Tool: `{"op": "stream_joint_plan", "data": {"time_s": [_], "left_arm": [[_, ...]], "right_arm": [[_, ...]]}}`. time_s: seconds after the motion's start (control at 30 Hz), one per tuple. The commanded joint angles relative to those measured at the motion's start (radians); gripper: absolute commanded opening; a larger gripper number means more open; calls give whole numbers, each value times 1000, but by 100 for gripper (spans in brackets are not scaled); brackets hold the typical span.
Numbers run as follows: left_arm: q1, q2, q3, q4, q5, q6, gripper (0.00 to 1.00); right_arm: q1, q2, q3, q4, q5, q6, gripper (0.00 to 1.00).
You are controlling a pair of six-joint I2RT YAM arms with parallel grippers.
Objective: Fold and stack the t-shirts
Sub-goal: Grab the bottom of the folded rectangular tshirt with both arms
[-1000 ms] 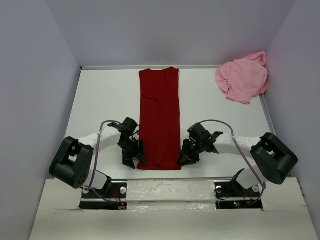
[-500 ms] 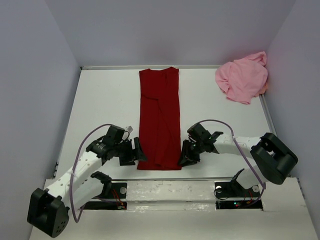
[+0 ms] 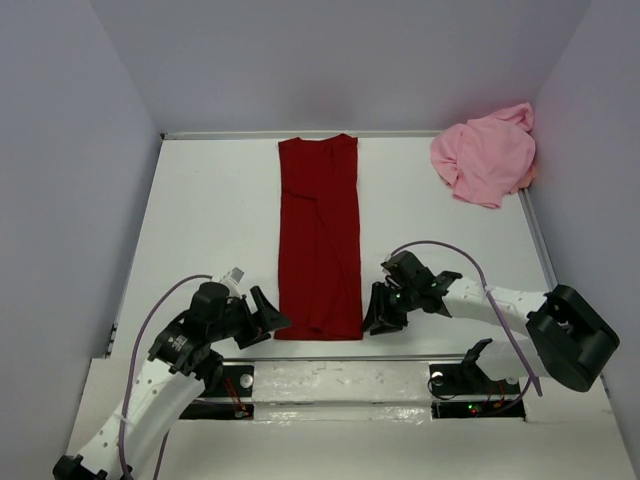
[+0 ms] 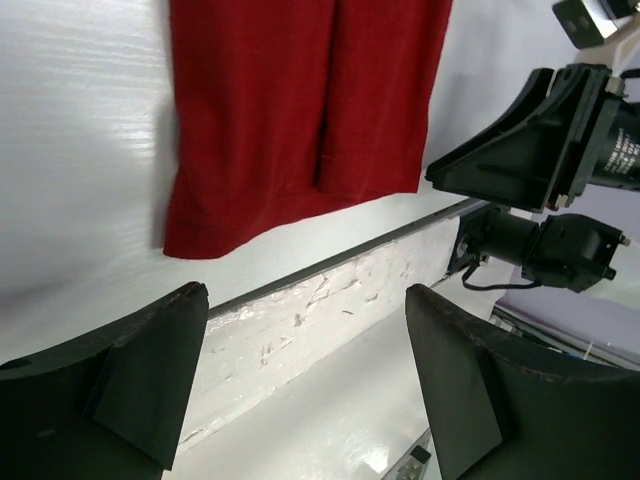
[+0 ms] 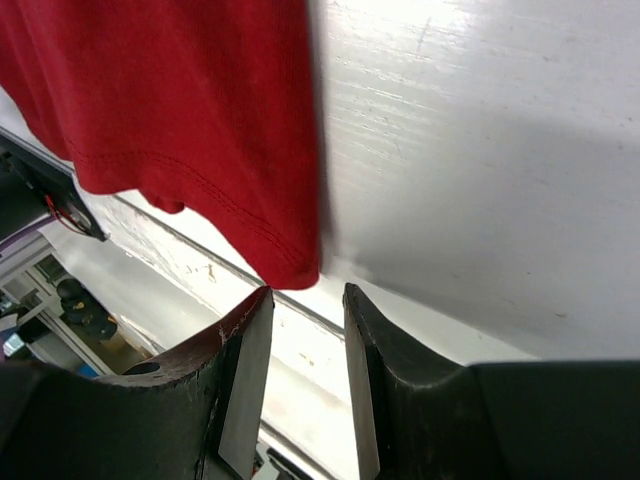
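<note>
Lengthwise, the dark red t-shirt (image 3: 318,240) lies in a narrow strip down the table (image 3: 210,220); the pink t-shirt (image 3: 485,158) sits crumpled at the far right corner; the left gripper (image 3: 272,318) gapes wide and empty beside the strip's near left corner; the right gripper (image 3: 375,320), jaws narrowly parted, grips nothing just off its near right corner.

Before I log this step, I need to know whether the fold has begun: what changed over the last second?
The left gripper rose a little and turned, staying beside the near left corner of the dark red t-shirt; its jaws stand open and empty. The right gripper barely shifted, beside the near right corner, holding nothing. The dark red t-shirt and the crumpled light pink t-shirt stayed put.
</note>
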Motion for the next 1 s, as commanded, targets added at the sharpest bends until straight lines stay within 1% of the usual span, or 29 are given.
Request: {"op": "stream_joint_plan", "data": {"time_s": [0.0,0.2,0.4,0.6,0.73,0.83,0.87,0.93,0.97], "left_arm": [[-7,56,-1,-15,-53,-69,89],[-7,142,10,-14,-117,-139,89],[-10,238,14,49,-171,-190,88],[-21,358,43,114,-223,-175,88],[-24,390,99,126,-268,-161,86],[-25,407,94,155,-272,-153,83],[-25,406,85,167,-266,-156,77],[-28,396,54,181,-248,-167,68],[-27,392,47,186,-243,-179,66]], "right_arm": [[8,-28,-9,15,4,-20,40],[8,-8,15,18,-5,-44,41],[8,17,24,44,-9,-52,41],[8,29,26,69,-12,-47,41],[8,41,47,70,-8,-56,41],[8,57,55,72,-12,-61,41],[8,60,55,75,-14,-60,41],[8,60,57,77,-16,-60,41],[8,63,57,78,-16,-58,41]]}}
